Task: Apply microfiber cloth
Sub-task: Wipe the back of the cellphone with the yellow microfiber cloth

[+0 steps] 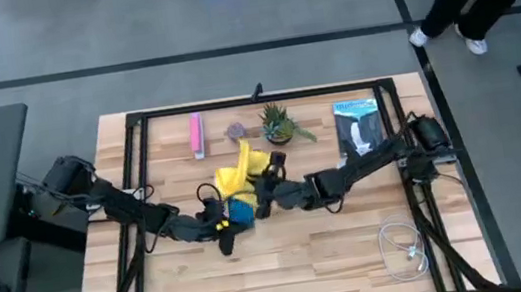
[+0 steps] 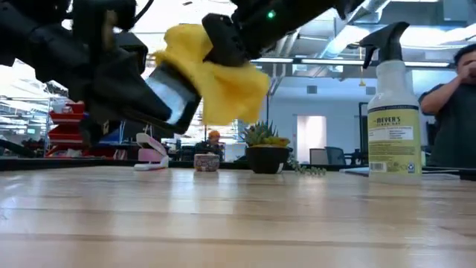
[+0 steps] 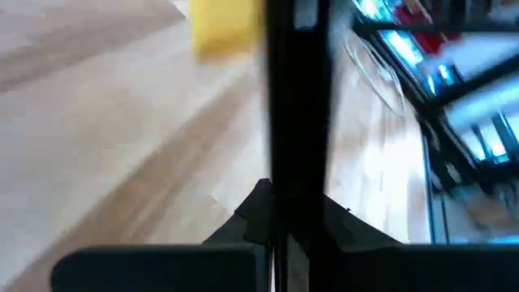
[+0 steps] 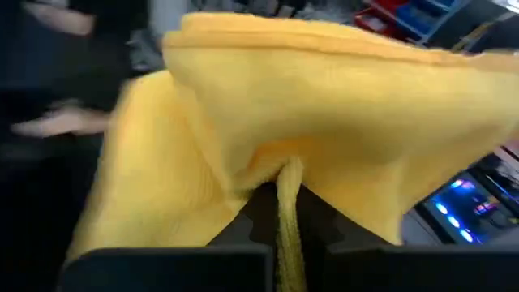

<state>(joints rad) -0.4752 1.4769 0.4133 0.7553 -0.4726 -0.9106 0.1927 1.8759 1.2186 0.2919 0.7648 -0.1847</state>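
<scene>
**Yellow cloth held in the air above the table's middle**

The light wooden slatted table (image 1: 306,261) carries everything. Above its middle, the two dark arms meet. The right gripper (image 1: 265,194) is pinched onto the bright yellow soft microfiber cloth (image 1: 243,168), a fold of fabric squeezed between its fingers in the right wrist view, the rest billowing loose around them. In the low view the cloth (image 2: 212,71) hangs clear of the tabletop, well above it. The left gripper (image 1: 218,222) is pressed tight onto a thin black flat slab, seemingly a phone (image 3: 296,105), held edge-on just beside the cloth.

Along the far edge sit a white spray bottle with a pale label (image 2: 393,104), a small potted green succulent (image 1: 278,123) and a narrow pink bar (image 1: 196,134); a white coiled cable (image 1: 402,246) lies near the near right corner.

The cloth looks light, limp and grippy rather than slippery; it will drape and bunch. A pinch on a gathered fold, as now, seems soundest, leaving a loose flap to wipe with.
</scene>
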